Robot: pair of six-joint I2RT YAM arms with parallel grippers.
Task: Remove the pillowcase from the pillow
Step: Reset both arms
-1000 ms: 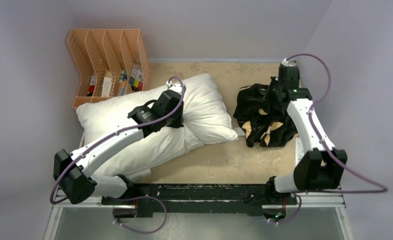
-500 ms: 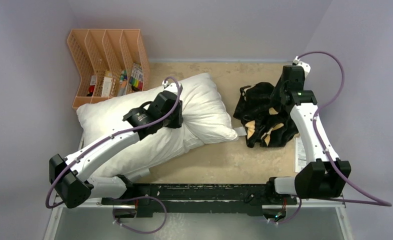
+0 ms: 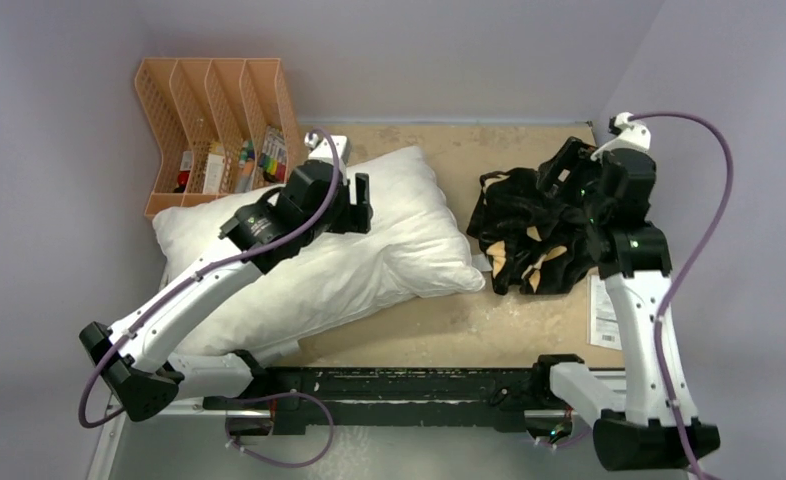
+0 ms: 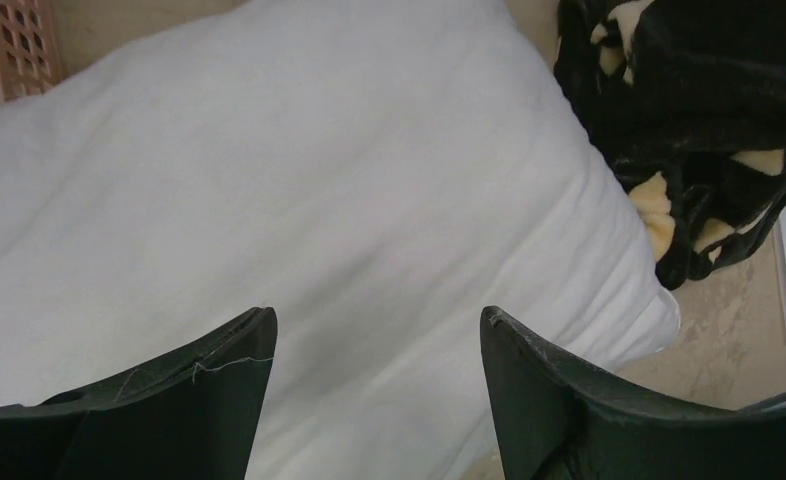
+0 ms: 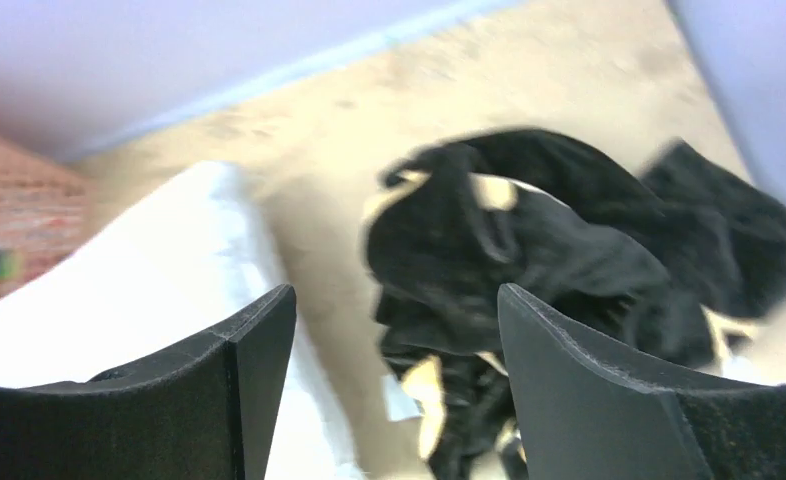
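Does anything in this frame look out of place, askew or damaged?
Nothing looks damaged or spilled. The pillowcase lies in a crumpled heap on the right side of the table, fully off the pillow, which sits diagonally. A printed paper sheet lies loose at the right edge.

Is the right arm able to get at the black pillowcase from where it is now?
Probably yes: the right gripper hangs open above the crumpled pillowcase with nothing between them, and the pillow lies beside it, not over it.
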